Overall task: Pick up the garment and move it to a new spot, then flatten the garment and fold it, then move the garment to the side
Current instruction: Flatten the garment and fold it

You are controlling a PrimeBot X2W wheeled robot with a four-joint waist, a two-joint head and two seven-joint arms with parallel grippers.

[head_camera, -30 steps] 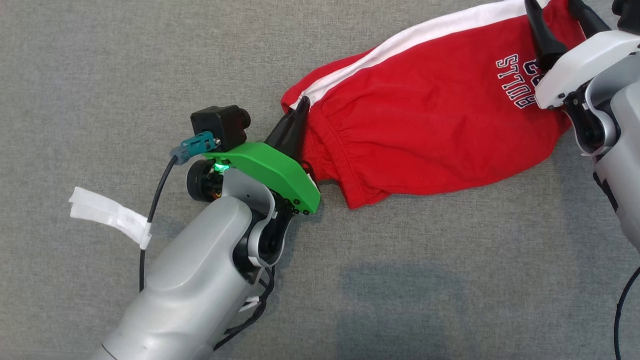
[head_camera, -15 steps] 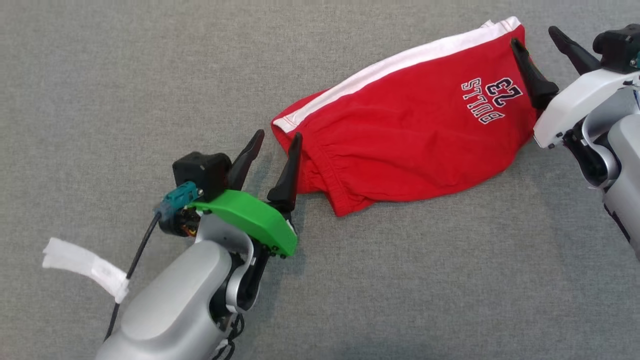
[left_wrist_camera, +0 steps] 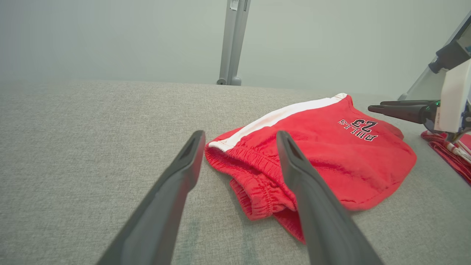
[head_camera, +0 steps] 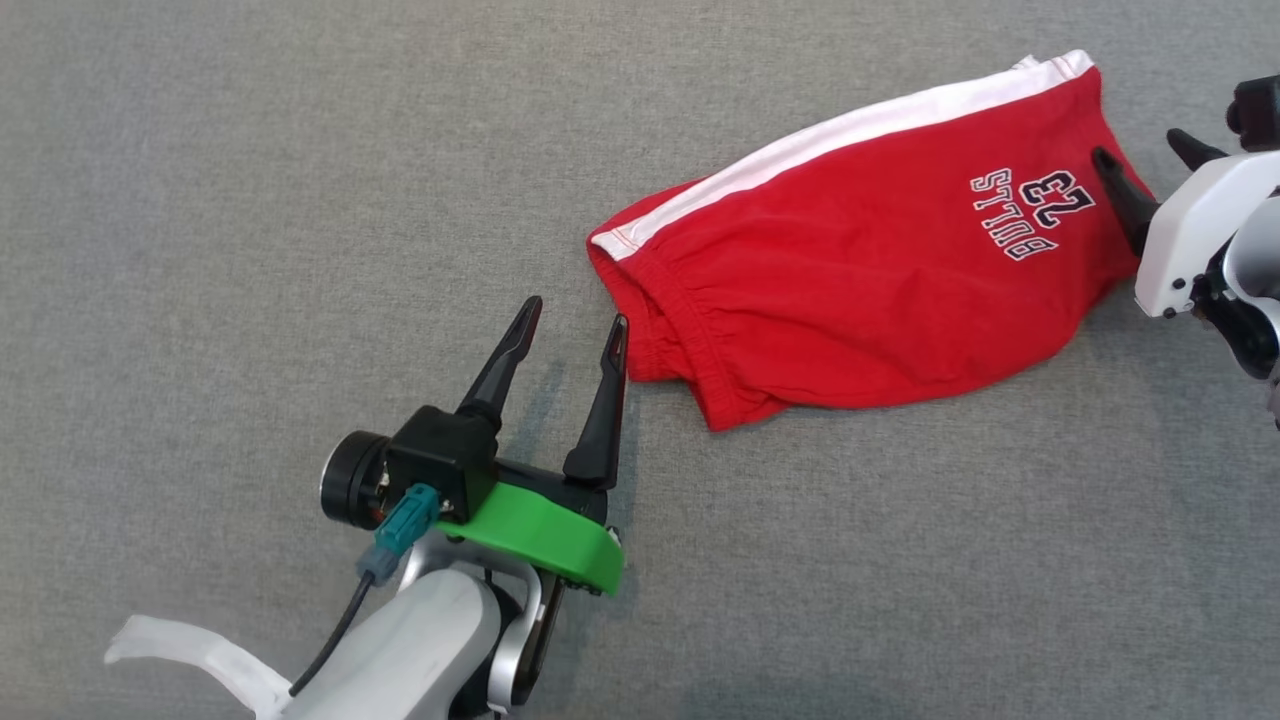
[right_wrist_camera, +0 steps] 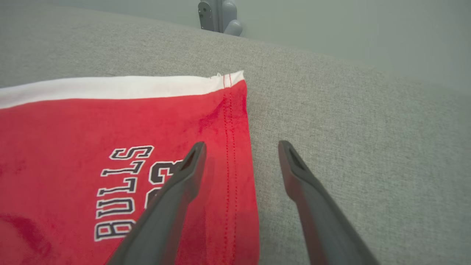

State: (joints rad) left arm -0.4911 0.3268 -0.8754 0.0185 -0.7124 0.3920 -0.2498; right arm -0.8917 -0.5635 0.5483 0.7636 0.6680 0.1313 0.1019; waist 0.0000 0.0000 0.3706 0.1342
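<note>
Beside the garment [head_camera: 860, 290], your left end effector [head_camera: 577, 310] just let go and your right end effector [head_camera: 1140, 145] was already open, both spread wide; flatten next.

The left gripper [head_camera: 577, 310] is standing open and holding nothing, its two dark fingers [head_camera: 600, 400] pointing up and slightly right in the head view. Its grey forearm [head_camera: 420, 640] is reaching in from the lower left, with a green wrist cover [head_camera: 545, 540] sitting behind the fingers. The right gripper [head_camera: 1137, 145] is also gaping empty, pointing up-left from a white wrist [head_camera: 1195, 235] at the right.
</note>
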